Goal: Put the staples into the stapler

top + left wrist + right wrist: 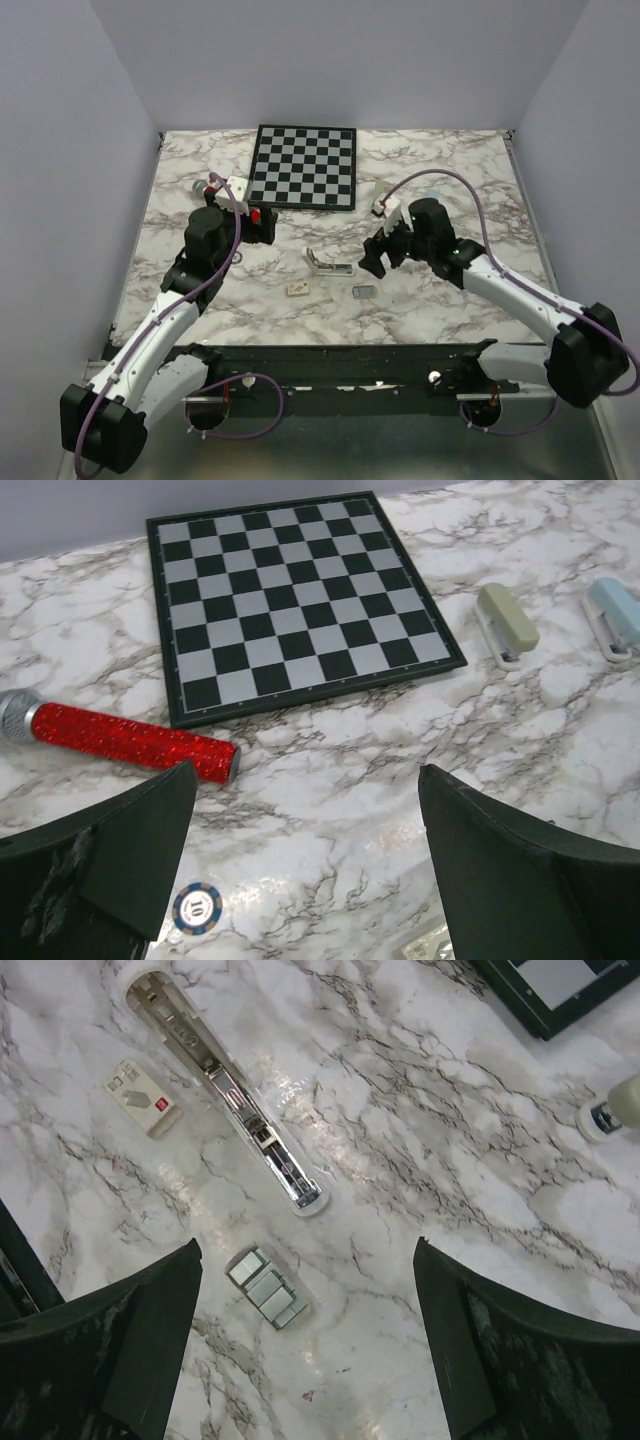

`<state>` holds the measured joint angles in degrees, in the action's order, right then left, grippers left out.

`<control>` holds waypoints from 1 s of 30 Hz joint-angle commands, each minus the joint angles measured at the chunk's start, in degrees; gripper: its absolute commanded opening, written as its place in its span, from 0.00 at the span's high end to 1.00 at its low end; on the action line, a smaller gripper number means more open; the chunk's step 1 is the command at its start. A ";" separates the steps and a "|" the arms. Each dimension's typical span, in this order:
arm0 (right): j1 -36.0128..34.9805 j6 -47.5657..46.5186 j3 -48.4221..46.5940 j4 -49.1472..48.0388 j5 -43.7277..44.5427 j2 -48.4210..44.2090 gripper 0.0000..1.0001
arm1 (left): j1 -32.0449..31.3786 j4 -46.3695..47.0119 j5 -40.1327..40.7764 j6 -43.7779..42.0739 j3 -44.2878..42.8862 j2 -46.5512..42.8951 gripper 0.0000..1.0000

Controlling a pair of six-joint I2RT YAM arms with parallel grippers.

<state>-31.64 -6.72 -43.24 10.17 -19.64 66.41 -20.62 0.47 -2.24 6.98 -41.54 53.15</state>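
Where the right gripper [308, 1260] hangs spread and empty, the staples [267, 1287] lie flat at lower centre — just below the opened stapler [228, 1090], not touching; left gripper [305, 780] likewise spread.

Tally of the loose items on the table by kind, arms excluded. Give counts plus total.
staplers: 3 (open stapler, olive stapler, pale blue stapler)
staples block: 1
chessboard: 1
red glitter tube: 1
poker chip: 1
small tan box: 1
total: 8
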 commanded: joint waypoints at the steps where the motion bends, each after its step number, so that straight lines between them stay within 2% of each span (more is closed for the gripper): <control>1: -2.72 -6.28 -6.84 -0.52 0.30 8.72 0.07 | 0.67 5.85 10.92 -0.48 7.41 -7.25 0.01; 2: -3.95 -7.50 -7.98 0.02 0.48 10.47 0.07 | 0.67 7.95 14.77 -0.48 8.57 -8.31 0.01; 6: -6.33 -9.18 -12.47 0.55 1.18 18.91 0.09 | 0.76 10.60 20.43 -0.39 11.48 -12.18 0.01; 10: -8.26 -9.01 -17.03 0.55 0.74 27.43 0.11 | 0.76 11.66 22.01 -0.39 11.92 -12.45 0.01; 21: -11.60 -9.28 -24.07 1.60 1.97 39.22 0.22 | 0.15 13.24 23.42 -0.39 12.71 -12.71 0.02; 30: -12.39 -7.34 -24.26 2.66 3.73 41.43 0.46 | -2.05 13.94 23.25 -1.80 12.80 -12.45 0.02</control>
<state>-43.42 -14.83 -66.67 11.64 -17.91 106.78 -21.93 12.38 19.94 6.22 -29.43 41.15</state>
